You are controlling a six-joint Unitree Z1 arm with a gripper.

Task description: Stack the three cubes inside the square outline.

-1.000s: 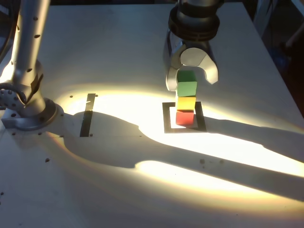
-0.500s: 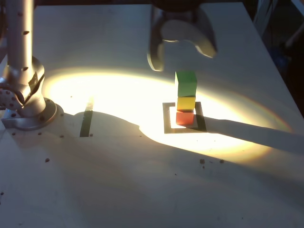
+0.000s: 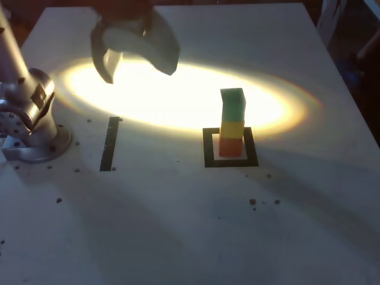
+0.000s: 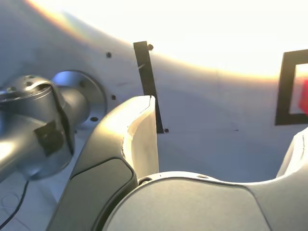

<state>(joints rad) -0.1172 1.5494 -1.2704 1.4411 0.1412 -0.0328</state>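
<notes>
Gripper (image 3: 141, 76) now swung well over to the exterior view's left, off above the strip side — jaws wide apart, nothing between. Earlier, right beside and above the green cube (image 3: 233, 105). Stack unmoved: green on yellow cube (image 3: 232, 129) on red cube (image 3: 230, 147), standing inside the square outline (image 3: 208, 155). Bright light patch (image 3: 160, 89) shifted too — now behind the black strip (image 3: 109, 144).

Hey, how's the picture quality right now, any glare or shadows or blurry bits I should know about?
Exterior view: a bright oval of light washes out the table beyond the black tape strip, soft shadows cross its near part, and the hand looks slightly soft; wrist view: glare whites out part of the table, with a coloured fringe along its edge.
</notes>
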